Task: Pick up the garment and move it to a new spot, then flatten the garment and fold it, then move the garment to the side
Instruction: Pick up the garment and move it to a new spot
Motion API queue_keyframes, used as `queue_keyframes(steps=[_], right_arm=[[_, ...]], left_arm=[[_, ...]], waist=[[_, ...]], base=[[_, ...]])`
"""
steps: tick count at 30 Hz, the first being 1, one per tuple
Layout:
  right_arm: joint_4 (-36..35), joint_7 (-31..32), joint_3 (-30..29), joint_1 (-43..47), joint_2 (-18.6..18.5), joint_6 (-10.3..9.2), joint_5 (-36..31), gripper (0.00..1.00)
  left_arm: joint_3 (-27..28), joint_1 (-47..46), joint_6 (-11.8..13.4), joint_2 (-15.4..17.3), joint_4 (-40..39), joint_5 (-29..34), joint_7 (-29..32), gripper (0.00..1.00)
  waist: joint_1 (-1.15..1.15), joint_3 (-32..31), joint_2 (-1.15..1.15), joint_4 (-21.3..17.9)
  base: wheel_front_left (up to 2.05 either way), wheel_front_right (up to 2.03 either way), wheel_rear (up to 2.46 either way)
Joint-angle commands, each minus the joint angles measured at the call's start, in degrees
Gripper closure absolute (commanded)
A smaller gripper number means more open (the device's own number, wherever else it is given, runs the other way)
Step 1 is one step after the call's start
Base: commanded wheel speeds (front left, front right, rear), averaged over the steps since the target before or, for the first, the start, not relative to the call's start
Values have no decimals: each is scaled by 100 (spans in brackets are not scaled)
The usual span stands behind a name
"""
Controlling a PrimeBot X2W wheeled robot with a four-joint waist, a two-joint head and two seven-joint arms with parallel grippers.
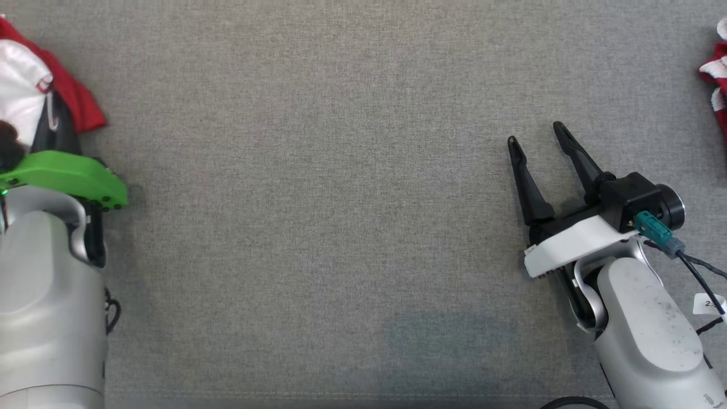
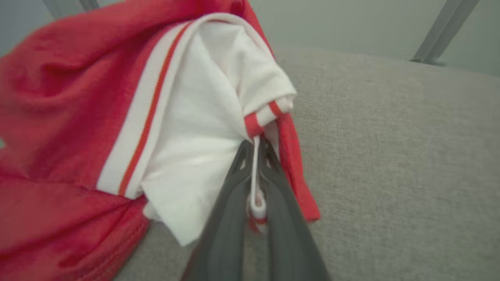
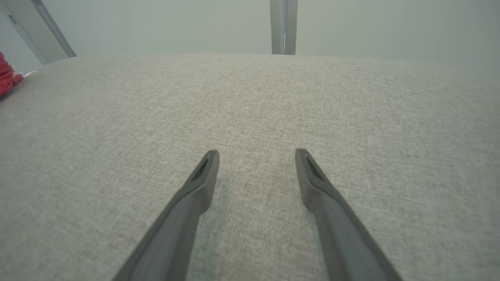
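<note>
Left gripper (image 2: pixel 256 146), left wrist view: fingers pressed together on a thin fold of striped trim (image 2: pixel 259 121), which runs down between them.
Garment (image 2: pixel 78 97), left wrist view: red with a white panel, bunched in loose folds on the grey table (image 2: pixel 390 156); whether any of it is off the table cannot be told.
Handling: probably light, soft and limp, so it should drape and trail from one pinch. The ribbed trim looks like the firmest hold, and a second grip along the same edge would help spread it.
Garment (image 1: pixel 79 102), head view: at the table's (image 1: pixel 318 227) left edge, toward its far side, partly behind the green bracket (image 1: pixel 68 176) on the left arm.
Right gripper (image 1: pixel 536 133), head view: fingers spread wide with nothing between them, over the table's right part.
Other cloth (image 1: pixel 717 74), head view: red and white, at the table's right edge.
Right gripper (image 3: pixel 257 154), right wrist view: fingers well apart above bare table (image 3: pixel 250 97).
</note>
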Motion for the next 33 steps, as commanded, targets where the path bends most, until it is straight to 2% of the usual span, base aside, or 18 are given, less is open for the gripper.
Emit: queue_keyframes(steps=[1, 5, 9, 15, 19, 20, 21, 22, 23, 28, 33], right_arm=[[50, 3, -1, 96, 56, -9, 50, 0], [106, 1, 35, 97, 237, -9, 146, 0], [144, 2, 67, 139, 399, -9, 240, 0], [143, 1, 73, 253, 566, -9, 359, 0], [141, 1, 69, 338, 630, -9, 407, 0], [146, 1, 56, 356, 632, -9, 412, 0], [146, 1, 56, 356, 632, -9, 412, 0], [145, 1, 32, 360, 637, -9, 428, 0], [146, 1, 27, 363, 642, -9, 445, 0], [135, 1, -60, 488, 658, -9, 438, 0], [112, 1, -22, 536, 665, -8, 456, 0]], left_arm=[[-111, 98, -26, -109, -187, 97, -1, 100], [-891, 322, -31, -431, -881, 158, 0, 100], [-1897, 489, -32, -691, -1268, -69, -1, 100], [-3310, 642, -32, -887, -1470, -540, 0, 100], [-3907, 716, -32, -945, -1393, -875, 0, 100], [-3968, 723, -33, -947, -1345, -911, 0, 93], [-3968, 723, -33, -947, -1345, -911, 0, 93], [-4023, 728, -33, -949, -1306, -946, -1, 50], [-4024, 740, -33, -956, -1273, -1004, 0, 0], [-3954, 922, -29, -961, -1492, -973, -1, 0], [-3366, 1349, 115, -956, -1952, -675, 1, 0]], waist=[[-1, -162, 0, -58], [-1, -447, 0, -241], [-1, -694, 0, -567], [-1, -907, 0, -1225], [-1, -972, 0, -1668], [-1, -984, 0, -1751], [-1, -984, 0, -1751], [-1, -995, 0, -1822], [-1, -1008, 0, -1881], [-1, -1108, 0, -1882], [-1, -1282, 0, -1606]], base=[[0, 0, 0], [0, 0, 0], [0, 0, 0], [0, 0, 0], [0, 0, 0], [0, 0, 0], [0, 0, 0], [0, 0, 0], [0, 0, 0], [0, 0, 0], [0, 0, 0]])
